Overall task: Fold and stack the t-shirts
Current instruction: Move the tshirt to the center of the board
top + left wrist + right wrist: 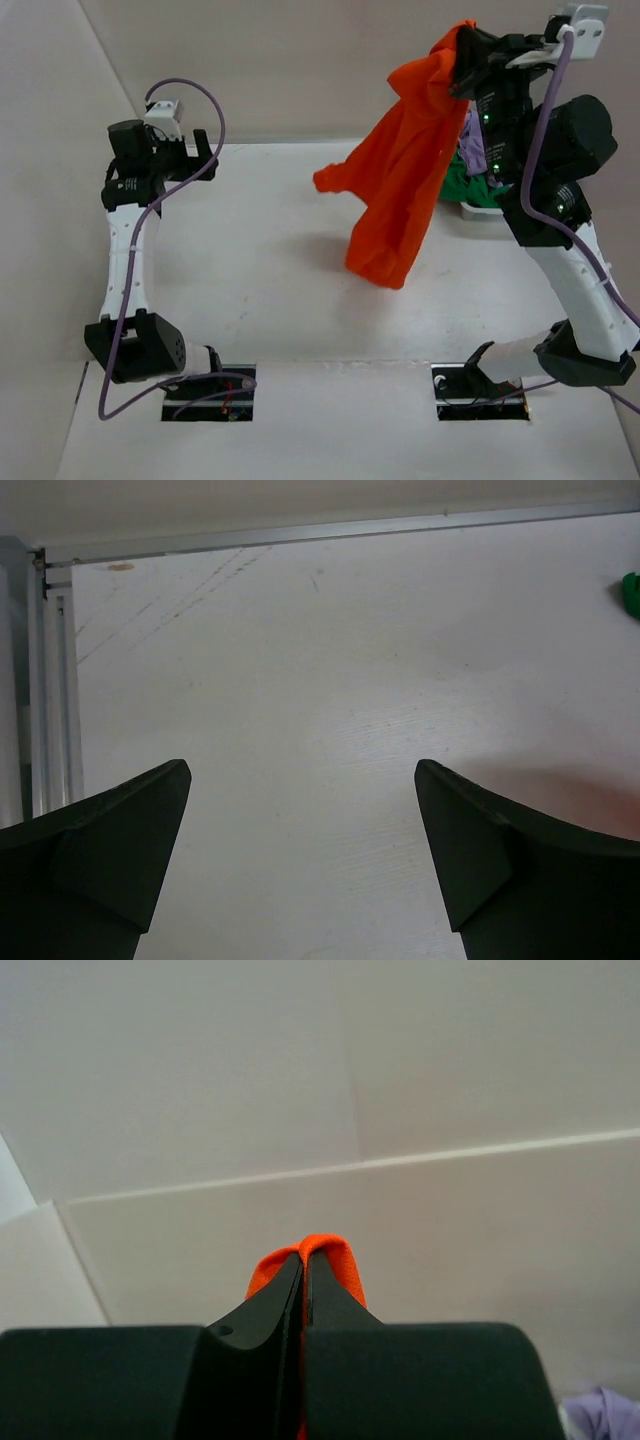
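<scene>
The orange t-shirt (405, 160) hangs high above the right half of the table, its lower hem well above the surface. My right gripper (462, 52) is shut on its top edge. In the right wrist view a fold of the orange cloth (343, 1260) wraps over the closed right gripper (305, 1257). Behind the right arm lie a green t-shirt (462, 186) and a purple t-shirt (472, 135), mostly hidden. My left gripper (205, 145) hovers over the far left of the table, open and holding nothing. Its fingers (302, 770) frame only bare tabletop.
A white basket (482, 211) stands at the far right behind the right arm, with the green and purple cloth in it. A green scrap (632, 593) shows at the left wrist view's right edge. Walls close the table's back and left sides.
</scene>
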